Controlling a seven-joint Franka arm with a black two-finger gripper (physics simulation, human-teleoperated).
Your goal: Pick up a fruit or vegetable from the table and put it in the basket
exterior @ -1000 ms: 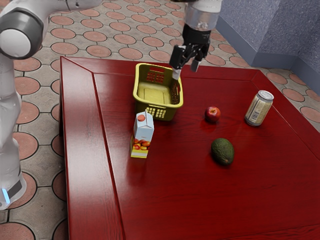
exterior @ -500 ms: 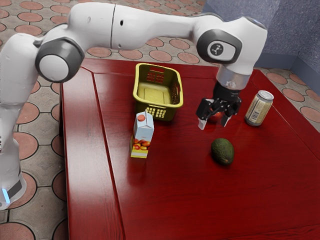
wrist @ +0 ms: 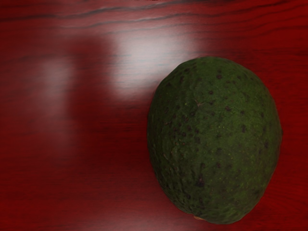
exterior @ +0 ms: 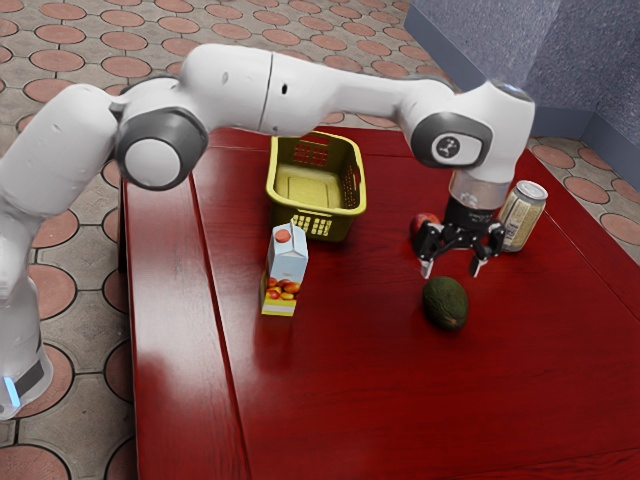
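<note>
The avocado is seen lying on its side on the table, its long axis running roughly from the far edge toward the near edge in the exterior view, with the nearer end turned slightly toward that view's right. In the wrist view, a small pale-brown stem spot can be made out under one end; which end that is in the exterior view cannot be told. The claw is held above the table, close over the avocado, with its two fingers spread wide and nothing gripped, set apart across the fruit's long axis. The table is finished in glossy dark red, with wood grain and whitish reflections, and its border is marked off by grooves. Below it, the floor is laid with rounded terracotta pieces set in grey, and a blue-grey wall is seen at the exterior view's upper right. Behind the claw, the red apple and an upright can are partly hidden by it. The yellow-green basket is placed toward the far side, with a juice carton standing just beside its near end. The direct path from avocado to basket is flanked by the apple on one side and the carton on the other.
</note>
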